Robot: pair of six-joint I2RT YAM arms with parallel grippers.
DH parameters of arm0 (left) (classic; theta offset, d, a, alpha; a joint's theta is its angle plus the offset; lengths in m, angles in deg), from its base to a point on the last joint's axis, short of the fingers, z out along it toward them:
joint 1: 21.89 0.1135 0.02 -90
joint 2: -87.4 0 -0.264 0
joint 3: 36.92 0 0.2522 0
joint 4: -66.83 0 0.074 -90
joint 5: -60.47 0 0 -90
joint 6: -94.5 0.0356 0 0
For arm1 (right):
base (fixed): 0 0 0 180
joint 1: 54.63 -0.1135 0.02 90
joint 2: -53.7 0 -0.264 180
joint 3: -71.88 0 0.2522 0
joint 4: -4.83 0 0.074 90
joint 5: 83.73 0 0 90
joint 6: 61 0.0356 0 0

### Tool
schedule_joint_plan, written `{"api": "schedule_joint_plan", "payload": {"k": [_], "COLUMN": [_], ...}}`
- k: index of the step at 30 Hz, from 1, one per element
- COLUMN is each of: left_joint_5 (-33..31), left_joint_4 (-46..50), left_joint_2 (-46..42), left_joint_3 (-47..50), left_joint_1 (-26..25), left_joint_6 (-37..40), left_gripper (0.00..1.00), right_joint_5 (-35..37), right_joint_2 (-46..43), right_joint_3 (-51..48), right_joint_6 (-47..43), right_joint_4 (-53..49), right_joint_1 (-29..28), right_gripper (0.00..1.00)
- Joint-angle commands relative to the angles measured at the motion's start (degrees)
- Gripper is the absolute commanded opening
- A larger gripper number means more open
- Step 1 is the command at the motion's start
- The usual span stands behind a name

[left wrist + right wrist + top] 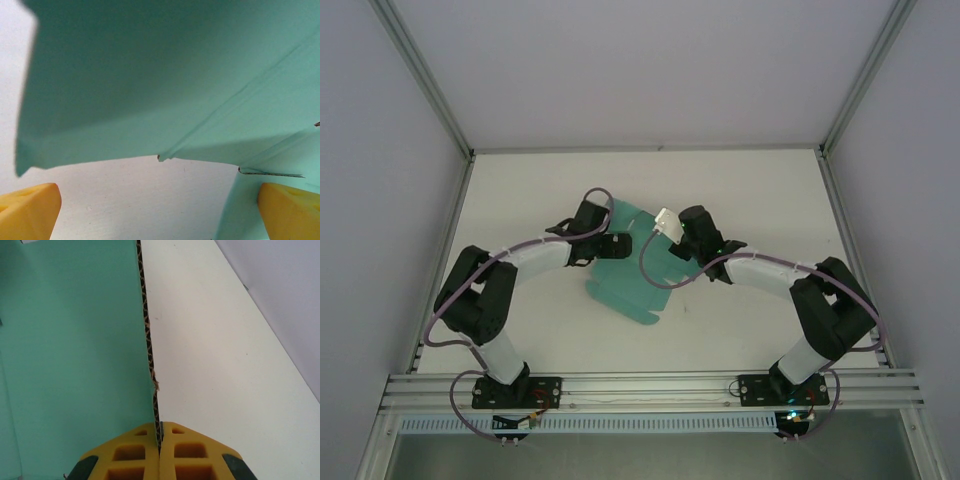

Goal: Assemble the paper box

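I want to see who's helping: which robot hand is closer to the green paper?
Right. The right gripper pinches the edge of the paper box; the left gripper is open close by it, not gripping.

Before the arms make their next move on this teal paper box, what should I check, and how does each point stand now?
1. Right gripper clamped on the paper box edge: ok.
2. Left gripper open, holding nothing: ok.
3. Raised flap ahead of the left gripper: ok.
4. Gripped edge intact: not ok, there is a small frayed nick.
5. Box folded up: not ok, it is an open sheet on the table.
6. Creases ready to fold: cannot tell.
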State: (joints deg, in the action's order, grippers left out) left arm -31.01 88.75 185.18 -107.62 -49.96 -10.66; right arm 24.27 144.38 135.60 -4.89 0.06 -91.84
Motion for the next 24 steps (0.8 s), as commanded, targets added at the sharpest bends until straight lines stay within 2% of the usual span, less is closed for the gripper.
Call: {"api": "schedule_joint_plan", "payload": {"k": [1,5,11,16,18,21,24], "left_joint_5": [-4.3,-1.1,0.0,-4.4,-5.9,-5.6,-7.8], "left_joint_4": [1.1,0.6,1.4,3.2,3.6,3.6,1.7], "left_joint_2": [-1.3,-6.2,-13.8,-16.8,-16.9,-14.7,-10.0], "left_joint_3": [-0.4,0.2,1.4,1.2,0.7,-1.1,-2.7], "left_joint_1": [-0.4,-0.2,2.2,7.8,10.5,14.8,17.0], "left_joint_6": [-0.4,-1.6,-4.5,-7.2,-8.6,-10.6,-10.9], "left_gripper": [1.00,1.00,1.00,1.00,1.00,1.00,1.00], "right_joint_5": [-0.6,4.9,13.7,15.7,16.7,17.5,17.2], "right_joint_2": [-1.5,-0.3,3.6,6.8,9.4,14.3,18.3], "right_joint_3": [2.2,3.6,3.7,1.9,0.8,-0.8,-2.2], "right_joint_6": [-1.7,-9.4,-26.0,-35.4,-40.4,-46.5,-50.1], "right_joint_4": [-0.5,0.1,10.7,25.1,33.7,45.7,53.7], "right_joint_1": [-0.3,-0.4,-1.3,-2.4,-2.8,-2.9,-3.0], "right_gripper": [0.00,0.00,0.00,0.00,0.00,0.00,0.00]}}
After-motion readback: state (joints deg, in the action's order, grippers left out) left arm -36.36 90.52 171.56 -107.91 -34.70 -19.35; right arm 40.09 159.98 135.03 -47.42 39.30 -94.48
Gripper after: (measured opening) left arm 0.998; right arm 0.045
